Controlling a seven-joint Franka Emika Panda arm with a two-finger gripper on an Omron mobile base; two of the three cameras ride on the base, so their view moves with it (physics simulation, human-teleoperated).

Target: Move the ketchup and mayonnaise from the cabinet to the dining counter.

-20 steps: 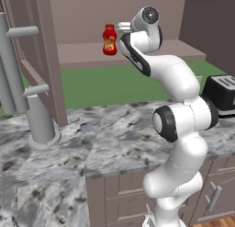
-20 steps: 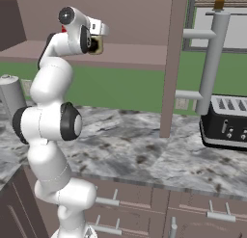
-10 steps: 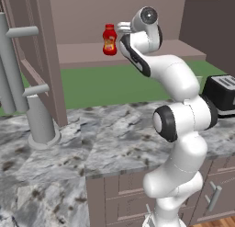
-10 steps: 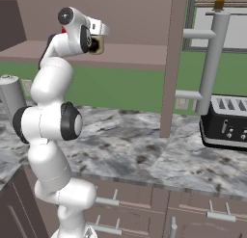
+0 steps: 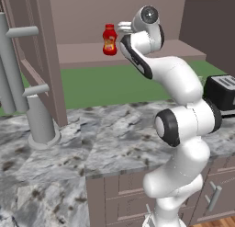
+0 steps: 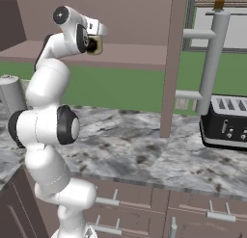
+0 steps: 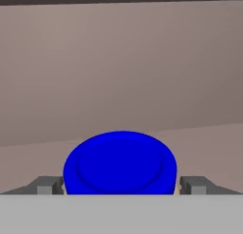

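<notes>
The mayonnaise point(image 7: 120, 163) shows its bright blue lid between my two fingertips, no gap on either side. My gripper point(image 7: 121, 185) is closed on the jar on the cabinet point(image 5: 82, 53) shelf. From the right, the jar's cream label point(image 6: 98, 46) peeks out under the gripper point(image 6: 98, 37). The ketchup point(image 5: 109, 39), a red squeeze bottle, stands upright on the same shelf just left of the gripper point(image 5: 124, 26). The dining counter is out of view.
An open cabinet door with long grey bar handles point(image 5: 25, 83) hangs at the left; another door edge and handle point(image 6: 212, 63) stand at the right. Below lies a marbled worktop point(image 5: 105, 139) with drawers. A dark toaster point(image 6: 226, 121) sits on it at the right.
</notes>
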